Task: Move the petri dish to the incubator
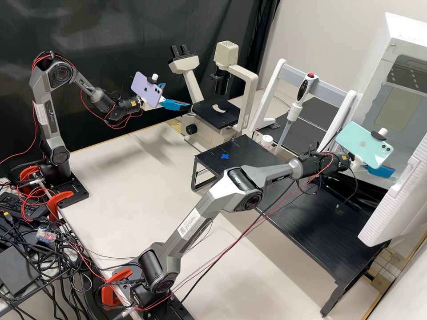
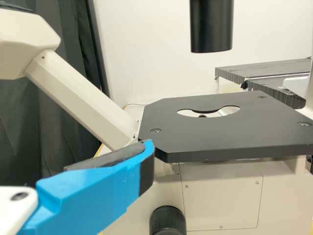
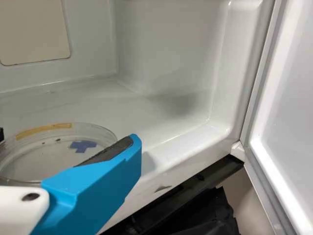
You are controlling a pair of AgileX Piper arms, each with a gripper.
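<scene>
- The petri dish is inside the incubator, above or on its floor; I cannot tell if the underside touches the floor.
- My right gripper seems to pinch this dish by its rim, one finger on each side. If I open while some gap is below, the dish can drop and tilt.
- The dish looks quite near the front lip. If I let go too early, it may rest partly on this edge and slip out, so I think a little deeper place is safer.
- If I squeeze too strongly, the clear wall can bend, or the dish can jump out from the smooth pads.
- When I release, one pad can stick to the yellow tape or the rim, and pull the dish outside together with me.
- The incubator door stands open beside my way out. A sideways exit could knock it, with my wrist or with the green phone mounted there.
- The black cable hangs in a loop near my wrist; it could catch on the door and jerk me.
- My left gripper is spread, with nothing in it, beside the microscope. A needless move there could hit the stage.
</scene>
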